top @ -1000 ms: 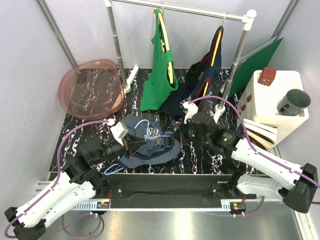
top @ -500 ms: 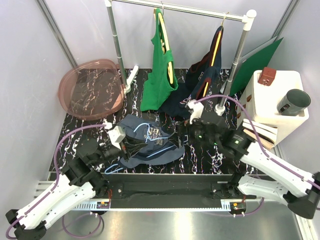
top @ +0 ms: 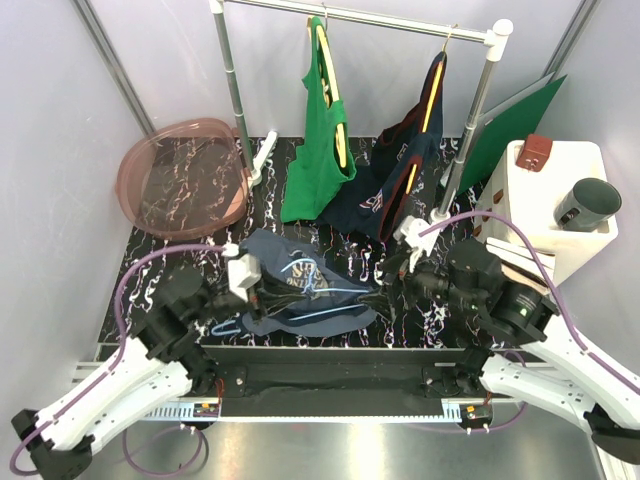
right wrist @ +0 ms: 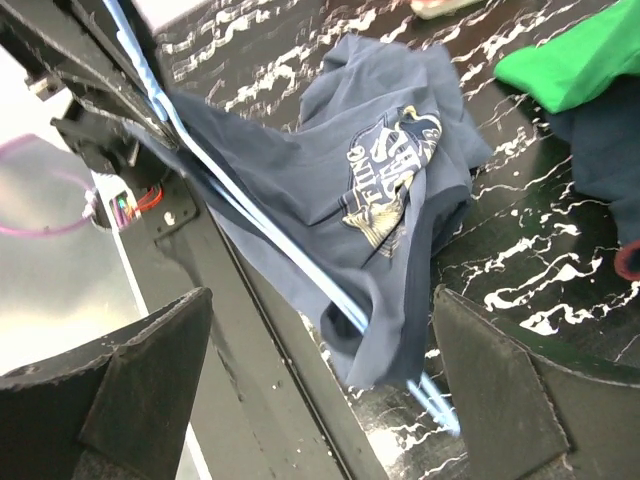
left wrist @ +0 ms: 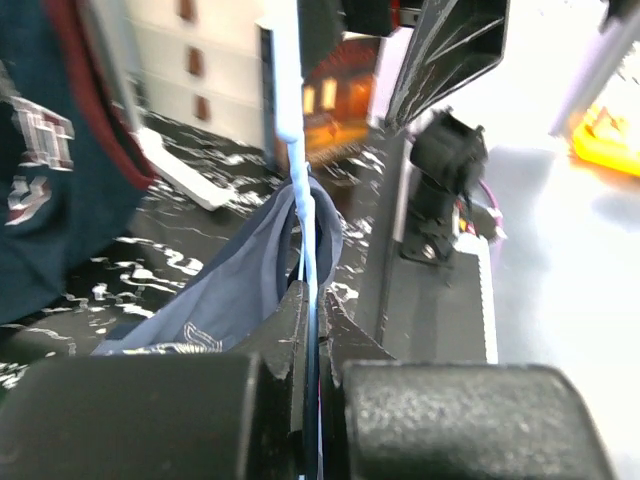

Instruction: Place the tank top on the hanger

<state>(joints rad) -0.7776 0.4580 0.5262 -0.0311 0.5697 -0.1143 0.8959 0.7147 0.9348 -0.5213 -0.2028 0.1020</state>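
Left gripper point(left wrist: 312, 300) pinched shut on hanger point(left wrist: 289, 90) wire, tank top point(top: 300, 285) draped over it. Right gripper point(right wrist: 322, 300) fingers wide, empty, at top's 3 o'clock.

**Three Views, One Garment**

The top external camera is looking steeply down from above and behind the arm bases, taking in the black white-veined tabletop point(top: 395, 312) out to the silver clothes rail point(top: 350, 15) at the far edge. The left wrist camera is riding close behind the left gripper's black fingers point(left wrist: 285, 340), facing toward the table's right side along the thin light-blue wire hanger point(left wrist: 290, 100). The right wrist camera is looking leftward and downward from a little farther back, between the right gripper's dark fingers point(right wrist: 110, 390). All three are sharing the slate blue-grey tank top point(right wrist: 330, 170) and that hanger.
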